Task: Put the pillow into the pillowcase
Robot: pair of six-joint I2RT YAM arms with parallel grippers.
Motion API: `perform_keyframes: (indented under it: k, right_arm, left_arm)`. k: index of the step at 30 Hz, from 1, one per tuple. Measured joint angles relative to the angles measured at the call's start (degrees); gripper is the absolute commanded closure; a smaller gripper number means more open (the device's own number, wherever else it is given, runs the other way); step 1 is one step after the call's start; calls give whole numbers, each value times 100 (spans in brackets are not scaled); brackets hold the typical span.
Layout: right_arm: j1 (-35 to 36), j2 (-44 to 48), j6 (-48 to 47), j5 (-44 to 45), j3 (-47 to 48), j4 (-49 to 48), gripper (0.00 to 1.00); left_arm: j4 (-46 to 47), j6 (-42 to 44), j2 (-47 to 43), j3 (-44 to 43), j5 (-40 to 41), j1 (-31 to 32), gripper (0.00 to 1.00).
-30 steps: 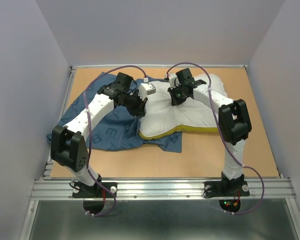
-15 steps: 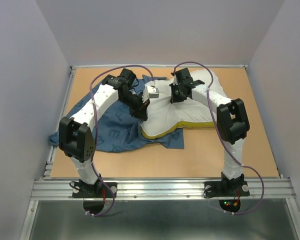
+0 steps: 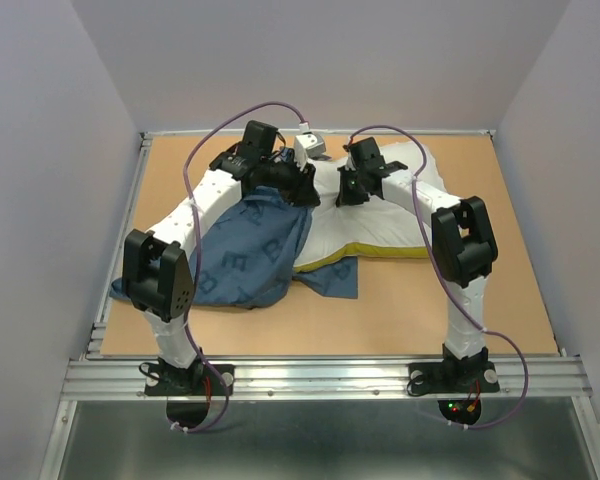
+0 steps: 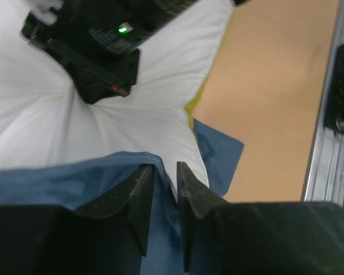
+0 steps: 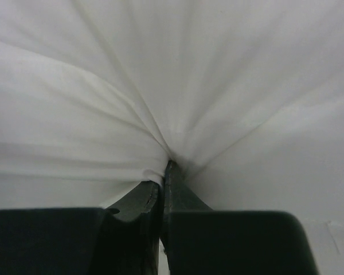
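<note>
The pillow (image 3: 380, 215) lay far-centre on the desk (image 3: 400, 310), the right jaws pinched shut on a fold of it. The pillowcase (image 3: 260, 245) draped over its left end. The left jaws stood slightly apart at the hem (hold looked loose), so the hem could slip off.

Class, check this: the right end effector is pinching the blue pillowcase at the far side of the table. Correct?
No. The right end effector is pinching the white pillow, not the pillowcase, at the far side of the table; the right wrist view shows it.
</note>
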State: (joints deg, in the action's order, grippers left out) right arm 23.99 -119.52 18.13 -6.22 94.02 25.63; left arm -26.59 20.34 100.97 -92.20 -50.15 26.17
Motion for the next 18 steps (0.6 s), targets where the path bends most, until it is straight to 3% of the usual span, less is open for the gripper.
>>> perform_keyframes:
  k: [2, 6, 12, 14, 18]
  right_arm:
    - [0, 0, 59, -131, 0, -42, 100]
    - [7, 0, 125, -365, 0, -76, 100]
    - [7, 0, 155, -708, -13, -81, 99]
    - [7, 0, 151, -826, -17, -81, 99]
    - [7, 0, 114, -992, -31, -81, 99]
  left_arm:
    - [208, -192, 20, 96, 420, -22, 41]
    - [85, 216, -28, 66, 1012, -195, 31]
    - [-999, 2463, -988, 291, 1650, -369, 25]
    - [-1172, 3252, -1628, 649, 1847, -138, 25]
    - [-1228, 4315, -2839, 1873, 2153, 1058, 25]
